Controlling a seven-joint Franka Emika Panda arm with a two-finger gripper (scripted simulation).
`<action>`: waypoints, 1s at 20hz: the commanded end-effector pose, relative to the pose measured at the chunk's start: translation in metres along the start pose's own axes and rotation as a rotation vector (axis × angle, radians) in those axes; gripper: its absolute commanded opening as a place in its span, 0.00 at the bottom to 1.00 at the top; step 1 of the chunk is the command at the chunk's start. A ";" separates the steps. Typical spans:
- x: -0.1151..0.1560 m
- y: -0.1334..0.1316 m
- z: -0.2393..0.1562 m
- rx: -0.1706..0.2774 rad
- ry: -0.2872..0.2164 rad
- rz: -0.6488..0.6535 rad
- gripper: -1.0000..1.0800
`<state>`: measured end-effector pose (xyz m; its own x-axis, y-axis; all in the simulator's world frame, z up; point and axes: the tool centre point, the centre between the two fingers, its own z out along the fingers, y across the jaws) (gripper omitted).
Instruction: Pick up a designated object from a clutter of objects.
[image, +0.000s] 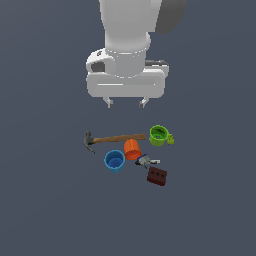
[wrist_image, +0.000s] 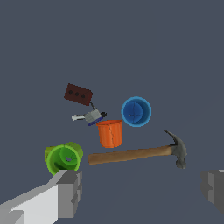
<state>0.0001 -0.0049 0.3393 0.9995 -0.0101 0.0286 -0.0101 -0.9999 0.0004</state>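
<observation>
You are seeing the white two-fingered gripper (image: 126, 103) hanging spread and empty, the small dark reddish-brown rectangular box (image: 157, 176) lying beside the small grey metal piece at five o'clock in the exterior view.

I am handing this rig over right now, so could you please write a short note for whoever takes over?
Tool: open, empty, high above the clutter.
Dark brown box: on the floor at the clutter's edge, beside the small grey metal piece, nothing on top.
Others: hammer, green mug, orange cup, blue cup.
Done: nothing grasped.
Left: move over the box, descend, close, lift.
</observation>
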 end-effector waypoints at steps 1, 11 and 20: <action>0.000 0.000 0.000 0.000 0.000 0.000 0.96; 0.004 -0.010 -0.006 0.004 0.004 -0.050 0.96; 0.006 -0.010 -0.004 0.001 0.003 -0.061 0.96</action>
<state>0.0047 0.0048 0.3447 0.9985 0.0440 0.0323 0.0440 -0.9990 -0.0005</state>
